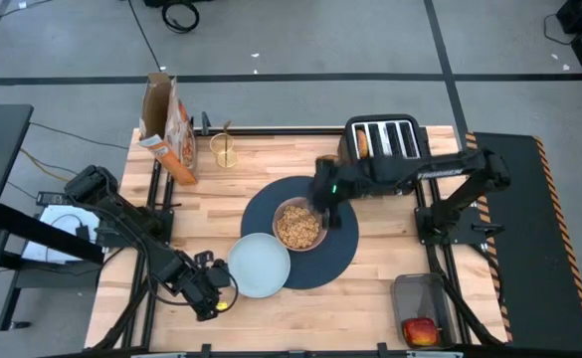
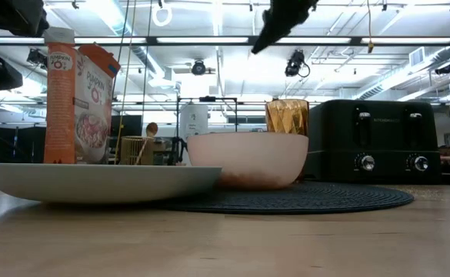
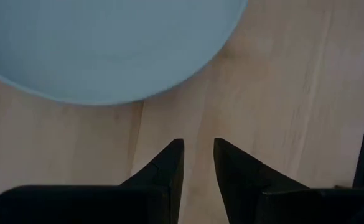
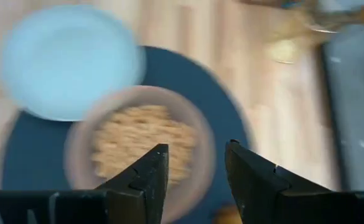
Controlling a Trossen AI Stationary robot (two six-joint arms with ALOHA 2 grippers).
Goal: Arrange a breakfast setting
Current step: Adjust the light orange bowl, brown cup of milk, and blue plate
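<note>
Fingers of both end effectors, left (image 3: 198, 163) and right (image 4: 196, 168), stand slightly apart, holding nothing.

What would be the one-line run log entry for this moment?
left claw: empty, beside pale-blue plate | right claw: empty, above pink bowl of cereal on dark-blue mat | bagel: in toaster

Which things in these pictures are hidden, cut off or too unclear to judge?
- Amber tumbler: in the low view the pink bowl hides its base; the right gripper covers it from above.
- Bagel: not clear in any view.
- Gold spoon: too small to confirm.
- Right wrist view: motion blur smears the gold basket.
- Red apple: only partly shown in its tray, high view.
</note>
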